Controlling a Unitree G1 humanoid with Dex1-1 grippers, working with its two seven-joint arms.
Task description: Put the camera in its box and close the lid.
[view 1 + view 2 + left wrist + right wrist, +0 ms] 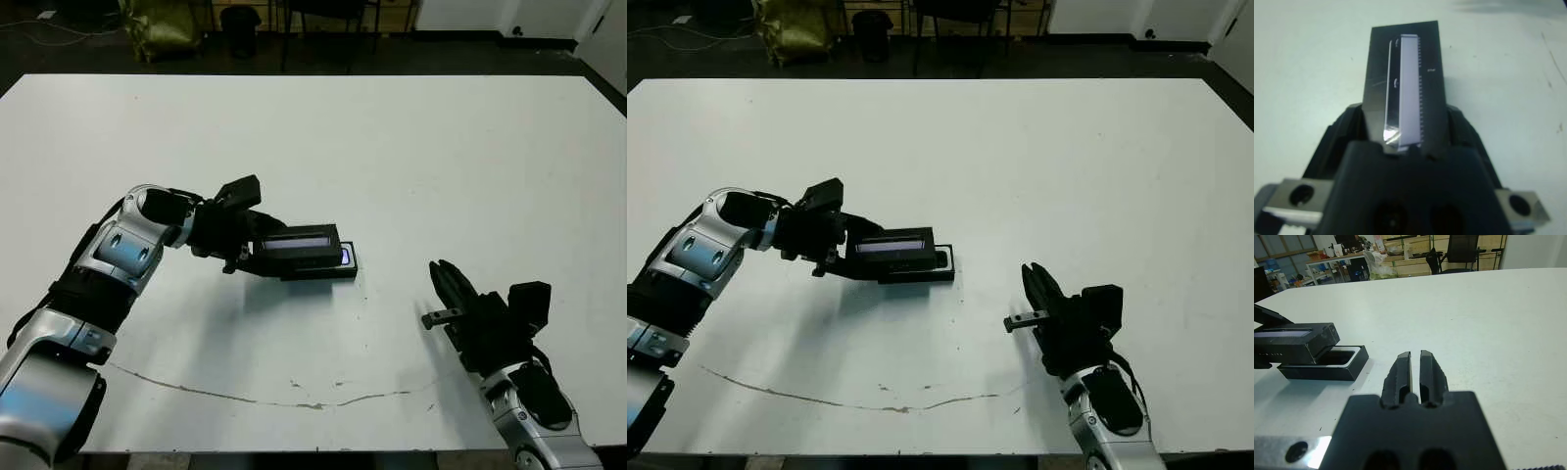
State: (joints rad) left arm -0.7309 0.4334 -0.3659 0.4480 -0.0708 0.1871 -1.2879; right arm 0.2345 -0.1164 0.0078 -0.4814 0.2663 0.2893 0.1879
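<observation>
Lid (299,247): flat black cover with a glossy grey strip; likely light, rigid and slick. You hold it by one short end in the left gripper (245,250), jaws clamped, raised askew over the box (1322,364). Keep your hold on the edges.
Box: black walls, white lining, on the table (411,157); camera unseen.
Right gripper (1415,369): empty, jaws together.
</observation>
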